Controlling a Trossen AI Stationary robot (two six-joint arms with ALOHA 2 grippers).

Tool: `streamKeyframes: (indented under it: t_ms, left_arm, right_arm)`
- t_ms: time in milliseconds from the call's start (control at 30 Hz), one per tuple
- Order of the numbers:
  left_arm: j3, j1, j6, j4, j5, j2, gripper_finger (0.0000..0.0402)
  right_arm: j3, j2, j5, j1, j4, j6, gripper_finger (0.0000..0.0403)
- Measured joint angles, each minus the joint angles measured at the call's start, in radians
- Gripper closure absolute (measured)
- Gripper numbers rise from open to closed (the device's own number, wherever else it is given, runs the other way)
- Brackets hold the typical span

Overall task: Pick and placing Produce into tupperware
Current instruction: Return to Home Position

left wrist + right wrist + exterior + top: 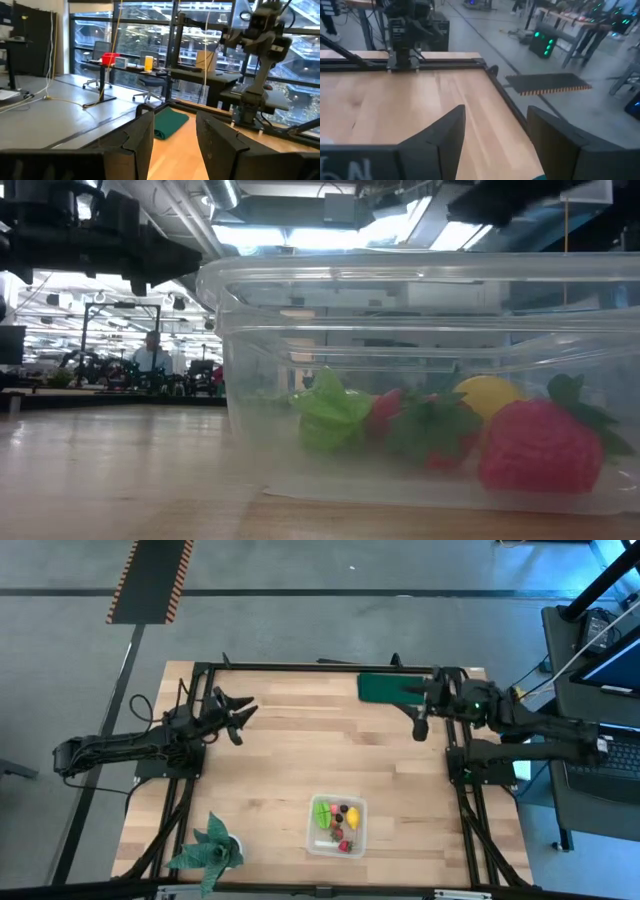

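The produce [322, 812] is held inside one tupperware [250, 360] near the table's [300, 765] front edge. One teal plant [210, 850] is set nearby, one green pad [385, 687] far back. The left gripper [175, 114] and right gripper [496, 109] are held spread, empty.

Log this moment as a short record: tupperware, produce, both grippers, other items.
tupperware: clear, open-topped, on the table
produce: every visible piece inside the tupperware; lemon, light green piece, strawberry among them
left gripper: open, empty, above the table's left side, far from the tupperware
right gripper: open, empty, by the dark green pad
other: teal plant at the left arm's table corner
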Motion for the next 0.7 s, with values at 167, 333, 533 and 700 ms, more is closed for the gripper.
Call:
streamKeyframes:
  t_ms: [167, 333, 533, 700]
  left_arm:
    - [0.000, 0.000, 0.002, -0.014, 0.000, -0.017, 0.0262]
    - [0.000, 0.000, -0.004, -0.112, -0.004, -0.063, 0.0262]
    - [0.000, 0.000, 0.025, -0.149, -0.002, -0.157, 0.0262]
    - [0.000, 0.000, 0.026, -0.265, -0.012, -0.251, 0.0262]
  right_arm:
    - [-0.142, -0.155, 0.000, -0.030, 0.014, 0.062, 0.0188]
    - [-0.213, -0.300, -0.001, -0.031, 0.015, 0.083, 0.0188]
    - [-0.273, -0.442, 0.018, -0.031, 0.000, 0.112, 0.0188]
    - [-0.316, -0.528, 0.023, -0.031, -0.071, 0.177, 0.0188]
